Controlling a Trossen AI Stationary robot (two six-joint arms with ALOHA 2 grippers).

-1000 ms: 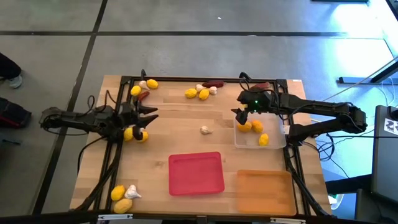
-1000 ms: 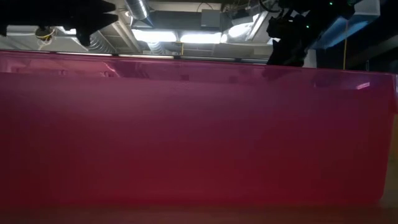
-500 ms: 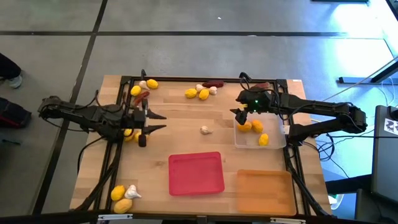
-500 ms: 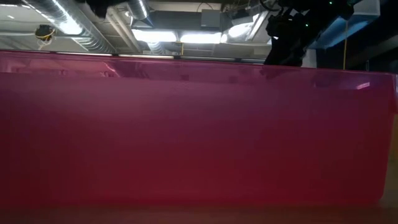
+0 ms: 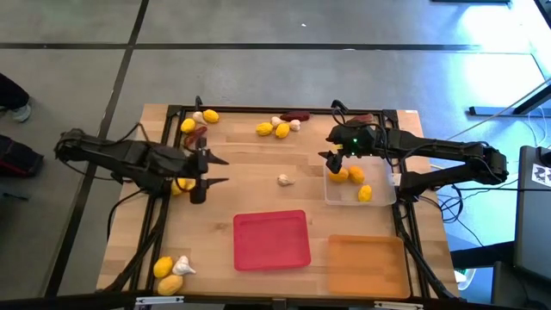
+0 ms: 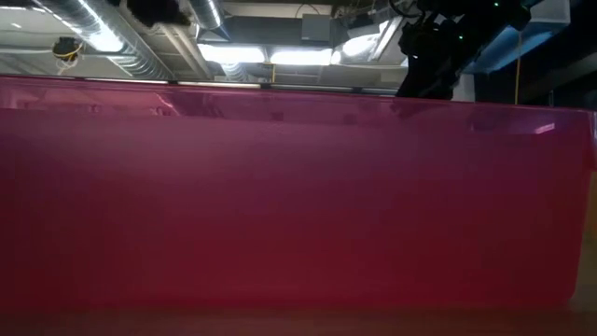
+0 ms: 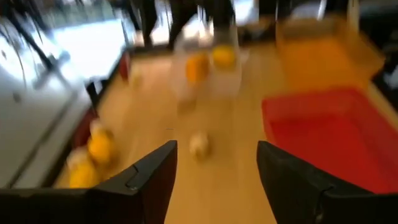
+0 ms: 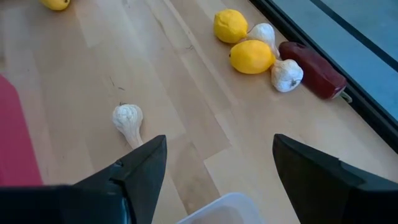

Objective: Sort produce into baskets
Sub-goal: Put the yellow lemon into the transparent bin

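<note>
My left gripper (image 5: 222, 170) (image 7: 217, 174) hangs open above the table's left part with nothing between its fingers. Two lemons (image 5: 181, 183) lie on the wood under its wrist. A lone garlic bulb (image 5: 284, 180) (image 7: 198, 144) lies at mid-table ahead of it. My right gripper (image 5: 330, 162) (image 8: 221, 168) hangs open over the far left corner of the clear basket (image 5: 379, 200), which holds three lemons (image 5: 355, 175). The red basket (image 5: 271, 239) and the orange basket (image 5: 366, 263) lie near the front edge.
Lemons (image 5: 281, 130), garlic (image 8: 286, 74) and a chili (image 8: 314, 68) lie at the far edge's middle. More lemons (image 5: 211, 115) and a chili (image 5: 198, 133) lie at the far left. Two lemons (image 5: 170, 284) and a garlic (image 5: 182, 265) lie at the near left corner.
My left gripper has stayed above the two lemons at the left and tipped from pointing down toward level, facing the table's right. Its fingers have spread wider. The lemons stay on the wood.
</note>
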